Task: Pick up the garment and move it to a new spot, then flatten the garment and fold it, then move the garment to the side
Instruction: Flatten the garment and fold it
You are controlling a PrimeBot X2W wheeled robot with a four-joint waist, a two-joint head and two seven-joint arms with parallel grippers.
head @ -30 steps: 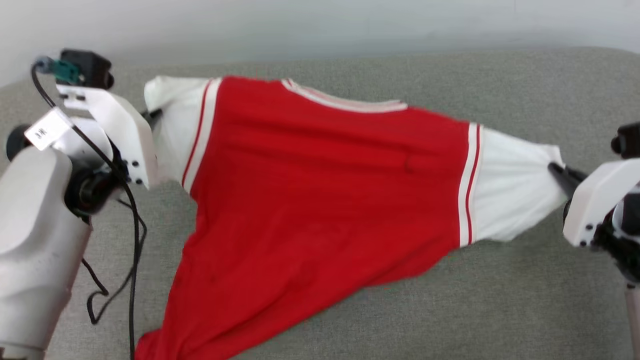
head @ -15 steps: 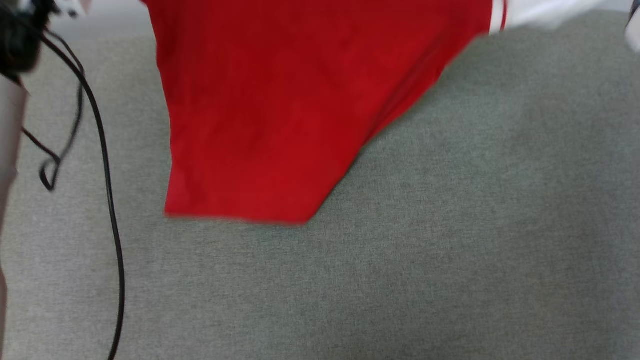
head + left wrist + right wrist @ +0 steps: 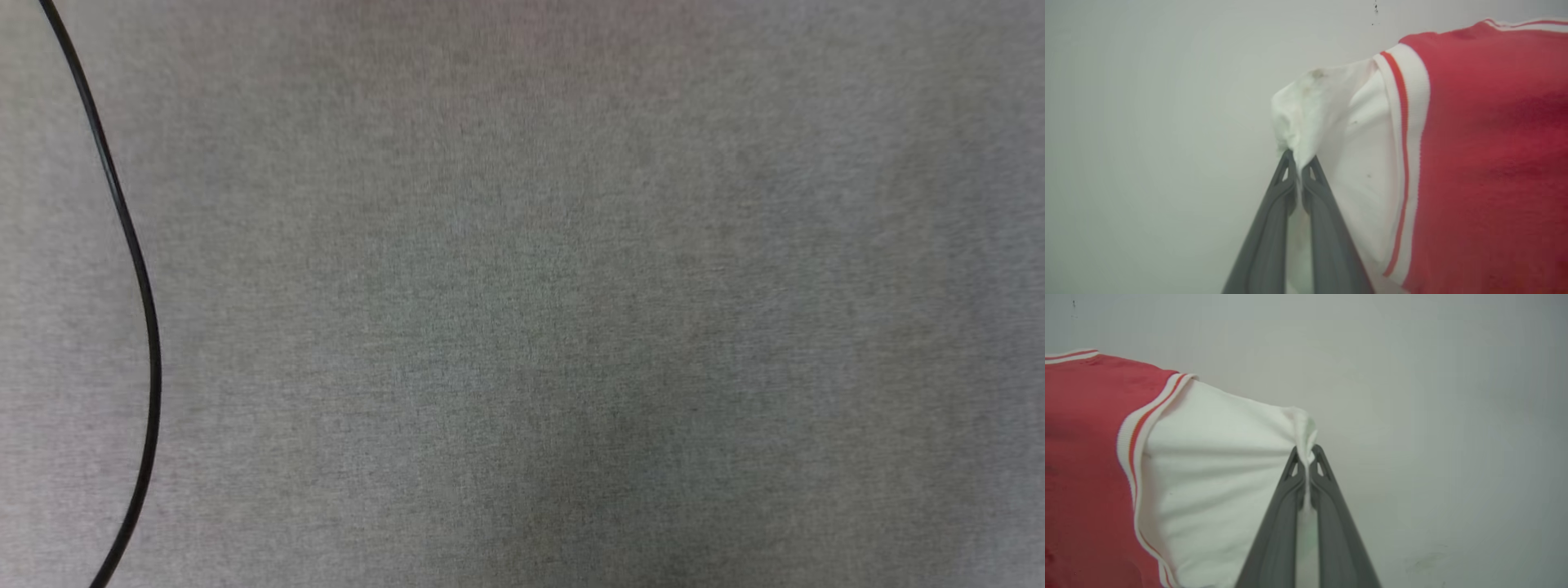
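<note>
I held the garment [image 3: 1474, 143] aloft between left fingers [image 3: 1269, 228] and right fingers [image 3: 1331, 522], each clamped on a small tuft of white side panel [image 3: 1216, 465], which I feared tension could pull free

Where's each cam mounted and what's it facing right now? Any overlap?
Head view: on the head, facing down at the grey surface; black cable at left.
Left wrist view: along the left hand, shut on the garment at a white panel, wall behind.
Right wrist view: along the right hand, shut on its other white panel.
Shared: both wrist views see the garment.
</note>
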